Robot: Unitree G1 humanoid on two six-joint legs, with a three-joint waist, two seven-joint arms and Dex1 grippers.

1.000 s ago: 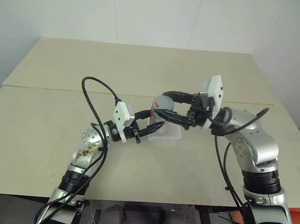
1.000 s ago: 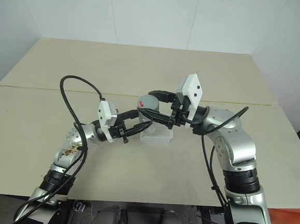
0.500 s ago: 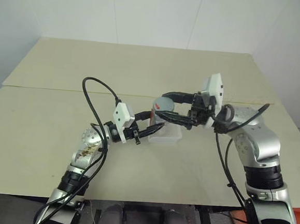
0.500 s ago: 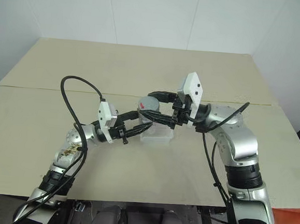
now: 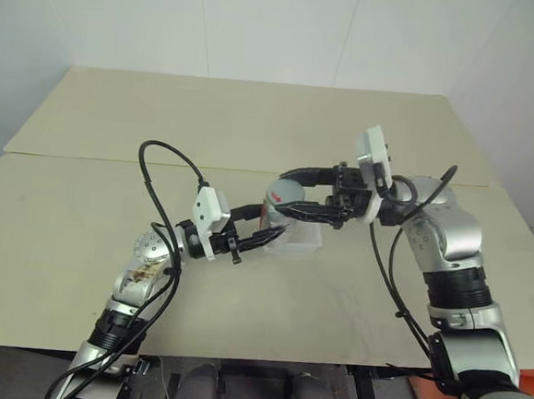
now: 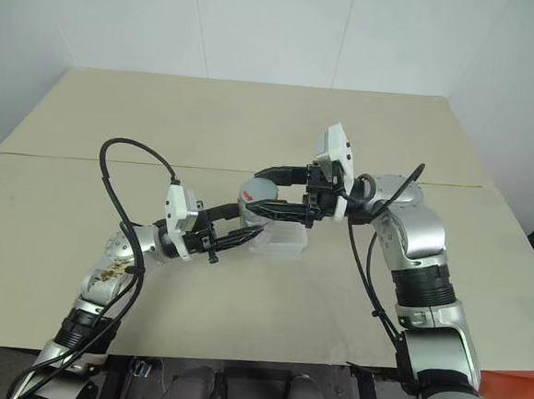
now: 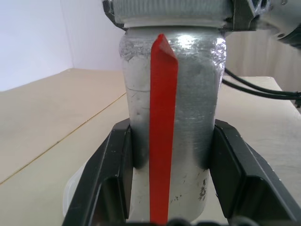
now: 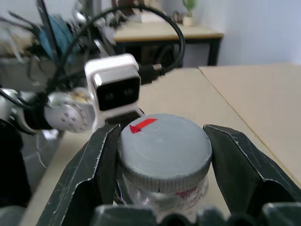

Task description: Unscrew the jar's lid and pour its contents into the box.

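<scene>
The silvery-grey jar (image 7: pixel 188 108), marked with a red stripe, is held upright in the air just above the near-left edge of the box (image 5: pixel 302 243). My left gripper (image 5: pixel 273 222) is shut on the jar's body, one black finger (image 7: pixel 115 179) on each side. The grey lid (image 8: pixel 162 146), with its small red mark, sits on top of the jar. My right gripper (image 5: pixel 286 195) reaches in level from the right and is shut on the lid's rim. The contents are hidden inside the jar. The box is a shallow clear tray resting on the table.
The beige table (image 5: pixel 254 125) stretches wide on all sides, with a seam across it behind the grippers. Black cables (image 5: pixel 164 150) (image 5: pixel 386 274) loop above my left arm and hang beside my right arm.
My right wrist has turned about the lid while gripping it, and the right elbow has swung upward. The jar and my left gripper have stayed almost in place.
</scene>
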